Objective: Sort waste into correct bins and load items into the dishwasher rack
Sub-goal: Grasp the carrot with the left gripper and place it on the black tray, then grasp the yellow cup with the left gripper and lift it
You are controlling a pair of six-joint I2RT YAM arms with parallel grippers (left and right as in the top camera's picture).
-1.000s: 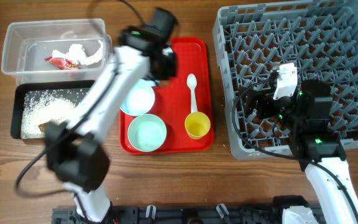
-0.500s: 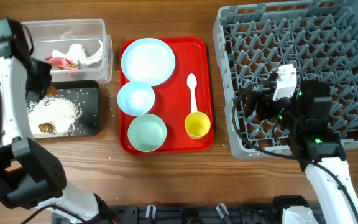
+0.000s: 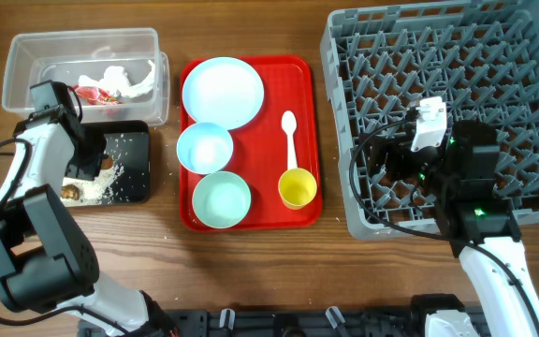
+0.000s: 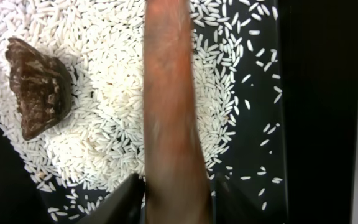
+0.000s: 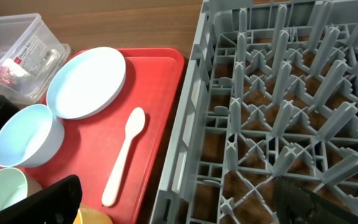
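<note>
The orange-brown sausage stick (image 4: 169, 112) is being released by the left gripper (image 4: 176, 194) over the black tray (image 3: 138, 159). Rice grains (image 4: 104, 143) lie beneath it, and the brown lump (image 4: 39, 84) is at its 7 o'clock. Paper and wrapper scraps (image 3: 110, 82) lie in the clear tub (image 3: 26, 56), at the black tray's 12 o'clock, so waste sorting looks nearly finished.

Loading has not begun. The plate (image 3: 223, 91), blue bowl (image 3: 204, 148), mint bowl (image 3: 221, 199), yellow cup (image 3: 298, 188) and spoon (image 3: 289, 140) sit on the red tray (image 3: 302, 75). At its 3 o'clock the rack (image 3: 494, 56) is bare, and the right gripper (image 5: 176, 186) is spread wide and empty over it.
</note>
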